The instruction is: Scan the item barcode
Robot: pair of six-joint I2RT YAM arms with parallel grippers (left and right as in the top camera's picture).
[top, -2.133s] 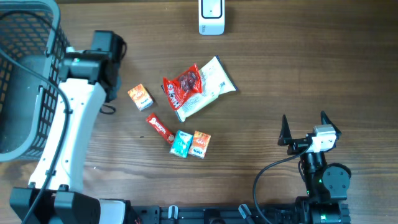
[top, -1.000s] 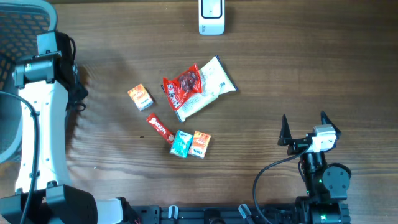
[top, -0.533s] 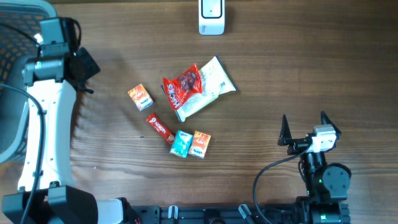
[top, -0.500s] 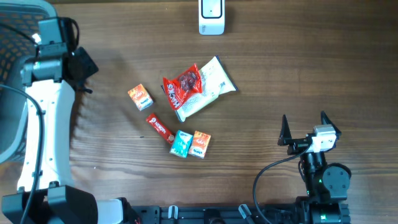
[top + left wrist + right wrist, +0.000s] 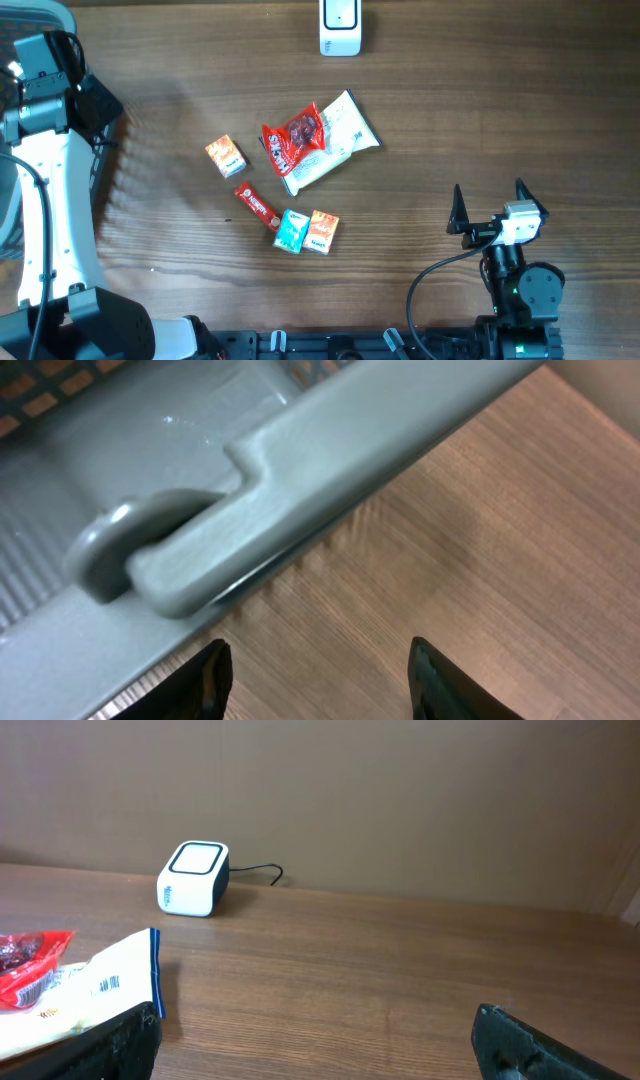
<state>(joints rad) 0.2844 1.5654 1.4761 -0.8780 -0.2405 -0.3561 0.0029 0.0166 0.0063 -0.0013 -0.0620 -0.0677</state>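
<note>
Several small items lie mid-table: a red candy bag (image 5: 295, 137) on a white packet (image 5: 338, 140), an orange box (image 5: 226, 156), a red bar (image 5: 257, 207), a teal box (image 5: 291, 230) and another orange box (image 5: 322, 232). The white barcode scanner (image 5: 340, 27) stands at the far edge. My left gripper (image 5: 98, 103) is at the far left, well away from the items; in the left wrist view it (image 5: 320, 682) is open and empty over wood beside the grey basket's rim (image 5: 330, 450). My right gripper (image 5: 490, 208) rests open at the front right.
In the right wrist view the scanner (image 5: 193, 878) with its cable sits at the back wall, and the white packet (image 5: 90, 990) and red bag (image 5: 25, 970) show at the left. The basket's handle (image 5: 160, 555) lies along its rim.
My left arm has swung further left toward the basket and its jaws have narrowed somewhat. The items and the right arm have not moved.
</note>
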